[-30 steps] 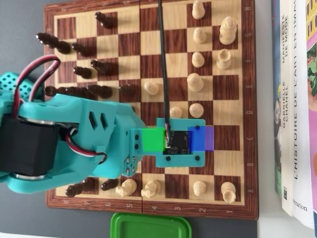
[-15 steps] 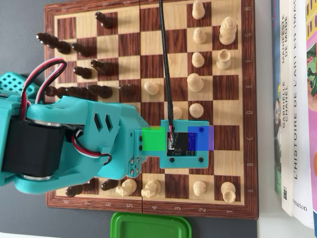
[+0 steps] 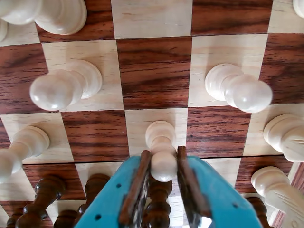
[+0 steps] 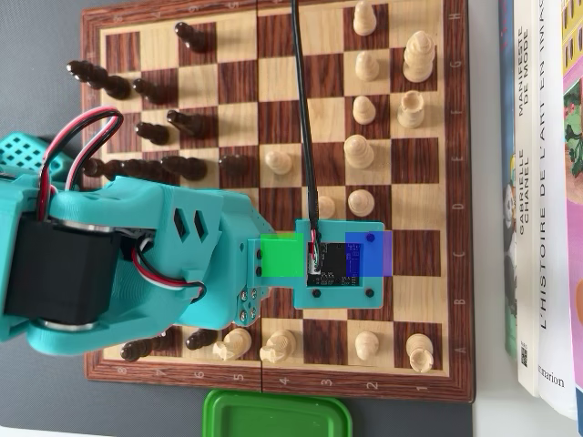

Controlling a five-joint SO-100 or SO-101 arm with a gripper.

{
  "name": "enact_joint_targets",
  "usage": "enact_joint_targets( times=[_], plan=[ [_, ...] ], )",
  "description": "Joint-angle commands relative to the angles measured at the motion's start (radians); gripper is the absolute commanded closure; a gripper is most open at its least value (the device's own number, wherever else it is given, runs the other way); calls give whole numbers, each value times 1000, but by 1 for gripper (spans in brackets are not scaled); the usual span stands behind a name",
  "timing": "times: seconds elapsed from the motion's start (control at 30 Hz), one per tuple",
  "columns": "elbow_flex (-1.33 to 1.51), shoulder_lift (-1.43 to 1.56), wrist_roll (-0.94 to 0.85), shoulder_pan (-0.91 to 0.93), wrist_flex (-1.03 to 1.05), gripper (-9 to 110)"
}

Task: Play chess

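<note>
In the wrist view my gripper (image 3: pixel 163 153) is shut on the round head of a white pawn (image 3: pixel 160 134). Its brown-padded fingers (image 3: pixel 140 176) press both sides of the head. The pawn stands on a light square of the wooden chessboard (image 3: pixel 154 71). A dark turned piece (image 3: pixel 156 202) shows just behind it, between the teal jaws. In the overhead view the teal arm (image 4: pixel 182 255) reaches across the board (image 4: pixel 237 82) from the left. Its camera mount (image 4: pixel 339 264) hides the gripper and the held pawn.
White pieces (image 3: pixel 57 88) (image 3: pixel 240 90) stand close on both sides ahead, and dark pieces (image 3: pixel 47 190) crowd the lower left. In the overhead view, books (image 4: pixel 547 182) lie right of the board, a green lid (image 4: pixel 273 414) below it, and a black cable (image 4: pixel 301 109) crosses it.
Over the last second the arm has shifted slightly right and toward the bottom edge in the overhead view. It has been nearly still in the last half second.
</note>
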Motion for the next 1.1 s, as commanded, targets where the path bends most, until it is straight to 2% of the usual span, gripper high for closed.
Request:
enact_joint_targets(
  times=[0.0,0.37,0.8,1.07],
  plan=[
    [-9,14,-28,5,2,87],
    [-18,29,-75,3,-8,86],
    [-3,199,-72,-6,2,86],
    [89,414,-69,-8,-12,86]
  ],
)
